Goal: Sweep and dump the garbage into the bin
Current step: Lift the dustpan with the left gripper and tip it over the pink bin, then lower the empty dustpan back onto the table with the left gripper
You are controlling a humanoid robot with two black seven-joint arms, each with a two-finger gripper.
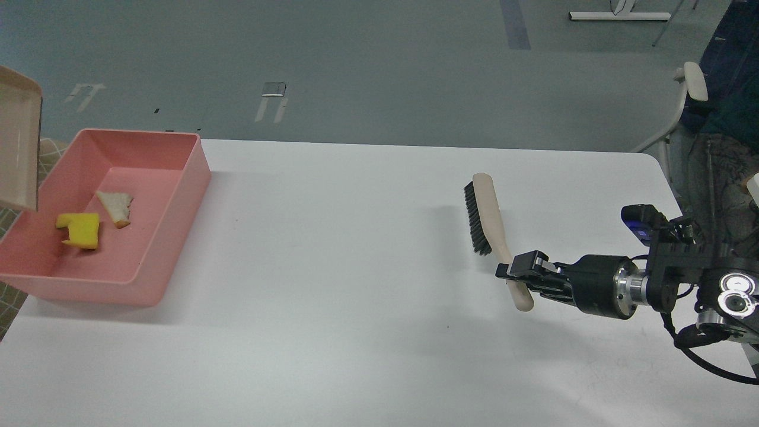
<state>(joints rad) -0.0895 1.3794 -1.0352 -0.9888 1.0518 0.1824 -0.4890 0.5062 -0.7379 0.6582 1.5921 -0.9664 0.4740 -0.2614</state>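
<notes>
The pink bin (178,196) stands at the table's left end. Inside it lie the yellow spongy chunk (80,230) and the white bread slice (117,207), side by side on its floor. The beige dustpan (19,148) is tipped steeply at the left edge, above the bin's left side, and shows nothing in it. Its handle and my left gripper are out of view. My right gripper (517,277) is shut on the handle of a beige brush (490,216) with black bristles, held just above the table on the right.
The white table (356,296) stretches between the bin and the brush. A chair (682,112) stands beyond the table's far right corner. Grey floor lies behind the table.
</notes>
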